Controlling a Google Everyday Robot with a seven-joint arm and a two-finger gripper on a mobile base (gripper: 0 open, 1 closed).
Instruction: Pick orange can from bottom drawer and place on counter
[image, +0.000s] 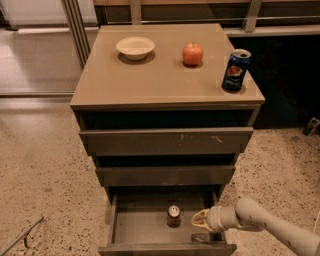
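Observation:
The orange can (173, 215) stands upright in the open bottom drawer (145, 234), near its middle. My gripper (199, 220) reaches in from the lower right on a white arm and sits inside the drawer just right of the can, a small gap apart. The tan counter (155, 80) is the cabinet's top, well above the gripper.
On the counter stand a white bowl (135, 47) at the back left, a red apple (192, 54) at the back middle and a dark blue Pepsi can (235, 70) at the right edge. Two shut drawers sit above the open one. Speckled floor surrounds the cabinet.

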